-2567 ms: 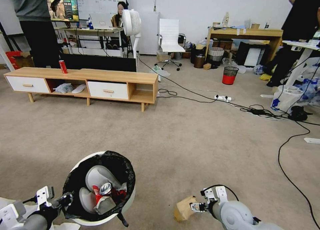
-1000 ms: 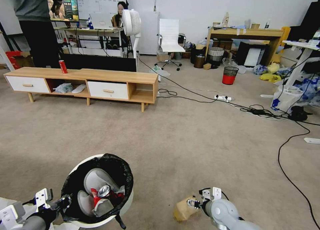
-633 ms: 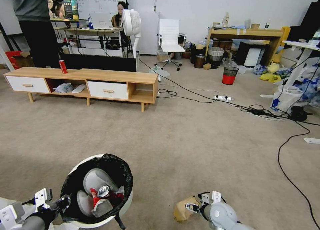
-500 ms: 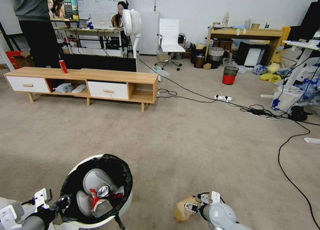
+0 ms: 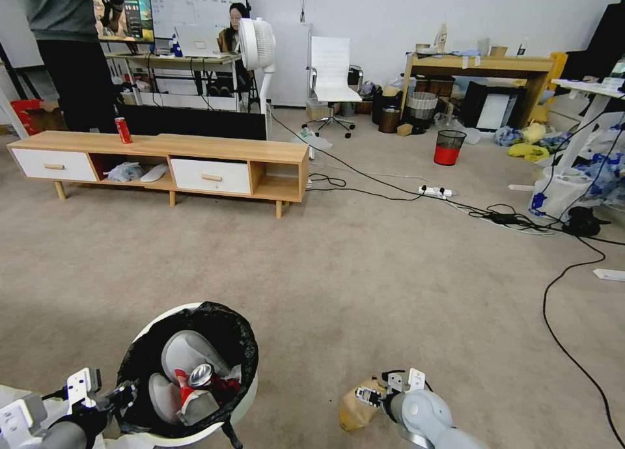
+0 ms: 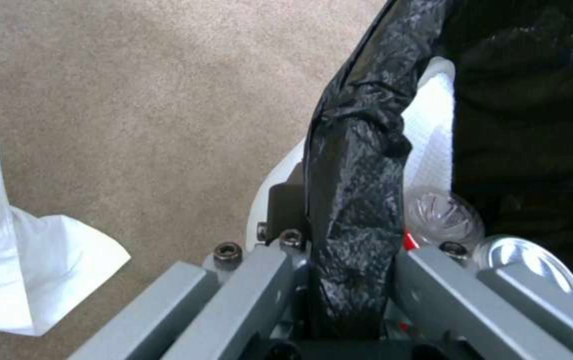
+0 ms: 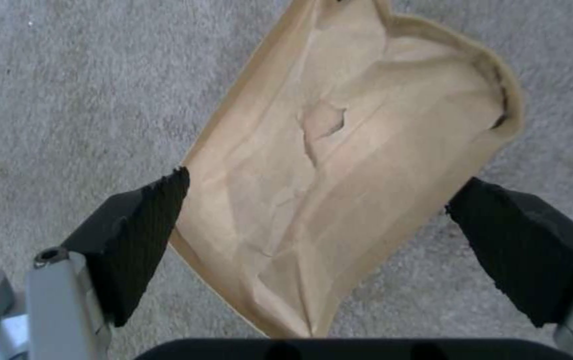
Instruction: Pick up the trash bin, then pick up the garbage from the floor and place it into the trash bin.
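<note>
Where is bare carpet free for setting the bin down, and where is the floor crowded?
Free: the wide carpet between the TV cabinet and the trash bin, held by the left gripper. Crowded: cables and a power strip at right. The right gripper, jaws open, straddles the brown paper bag.

Even indoor light, soft wrist feeds

My head view is bright and evenly lit with faint shadows on the carpet (image 5: pixel 338 267), and straight lines bow toward its edges; both wrist views look soft and blocky, with a small glint on a can top (image 6: pixel 533 262).
</note>
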You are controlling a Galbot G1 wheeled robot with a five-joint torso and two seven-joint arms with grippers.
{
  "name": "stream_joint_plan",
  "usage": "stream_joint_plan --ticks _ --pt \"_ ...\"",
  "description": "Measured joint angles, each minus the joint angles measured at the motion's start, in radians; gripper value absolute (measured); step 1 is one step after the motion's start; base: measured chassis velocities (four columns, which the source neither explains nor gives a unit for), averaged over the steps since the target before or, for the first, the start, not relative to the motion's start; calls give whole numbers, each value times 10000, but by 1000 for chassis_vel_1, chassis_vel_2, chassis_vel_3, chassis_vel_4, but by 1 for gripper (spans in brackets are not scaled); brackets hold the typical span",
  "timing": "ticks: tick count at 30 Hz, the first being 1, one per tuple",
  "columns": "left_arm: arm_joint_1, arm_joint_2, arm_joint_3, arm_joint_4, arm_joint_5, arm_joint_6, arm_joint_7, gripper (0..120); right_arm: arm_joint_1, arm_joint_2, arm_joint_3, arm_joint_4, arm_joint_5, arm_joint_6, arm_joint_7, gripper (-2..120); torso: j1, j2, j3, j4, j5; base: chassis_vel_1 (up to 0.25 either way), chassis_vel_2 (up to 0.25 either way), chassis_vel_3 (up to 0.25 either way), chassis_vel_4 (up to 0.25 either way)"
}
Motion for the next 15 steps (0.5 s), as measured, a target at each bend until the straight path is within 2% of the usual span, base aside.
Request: stream_joint_plan --ticks 4,7,8,10,12,13,14,15 --pt "25 -4 -1 0 0 0 2 1 52 212 48 -214 -125 12 -97 86 0 0 0 2 0 0 0 0 0" --pt "68 3 -37 0 0 0 6 1 164 449 98 -647 -379 39 -304 71 0 0 0 1 0 0 0 0 0" --pt "68 3 -37 0 0 0 6 1 164 449 98 -647 -379 39 -304 71 0 0 0 1 0 0 0 0 0" --pt "93 7 -72 12 -1 0 11 1 220 546 118 -885 -583 114 -449 59 0 0 0 2 0 0 0 0 0" --pt "93 7 -73 26 -1 0 13 1 223 545 119 -889 -605 120 -468 56 0 1 0 2 0 0 0 0 0" --pt "87 3 -74 47 0 0 17 1 224 524 115 -876 -621 126 -486 49 0 0 0 2 0 0 0 0 0" --pt "87 3 -74 47 0 0 17 1 224 524 115 -876 -621 126 -486 49 0 0 0 2 0 0 0 0 0" --pt "74 -7 -74 61 2 0 17 1 228 505 106 -861 -629 127 -491 44 0 0 0 1 0 0 0 0 0"
